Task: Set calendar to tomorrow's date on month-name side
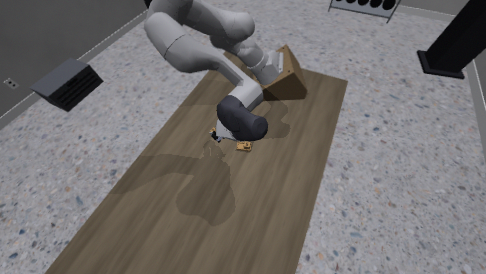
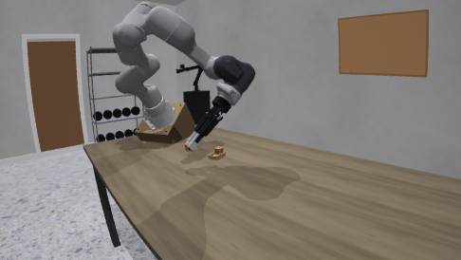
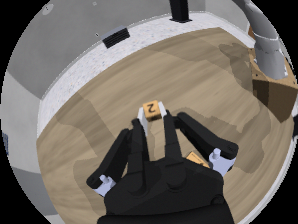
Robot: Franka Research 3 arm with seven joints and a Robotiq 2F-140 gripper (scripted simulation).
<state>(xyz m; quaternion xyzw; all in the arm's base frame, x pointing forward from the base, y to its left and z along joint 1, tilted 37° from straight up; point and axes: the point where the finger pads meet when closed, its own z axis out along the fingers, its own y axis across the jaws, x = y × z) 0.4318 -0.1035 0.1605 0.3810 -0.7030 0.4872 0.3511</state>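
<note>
My gripper [image 1: 215,134] [image 2: 191,146] [image 3: 152,110] is shut on an orange cube [image 2: 187,146] [image 3: 151,108], tilted in the light fingertips. A dark digit that looks like a 2 shows on its face in the wrist view; which way up it stands in the calendar's terms I cannot tell. The cube is a little above the table, beside the tray. The small orange calendar tray [image 1: 239,149] [image 2: 214,157] lies on the table, with a raised block [image 2: 219,149] on it. In the wrist view the tray is partly hidden behind the gripper; its month name and date are unreadable.
The wooden table [image 1: 280,200] [image 2: 332,204] [image 3: 100,75] carries the arm's brown base block [image 1: 287,82] [image 2: 168,133] [image 3: 275,95] behind the tray. The arm reaches over from that base. Arm shadows fall across the table around the tray.
</note>
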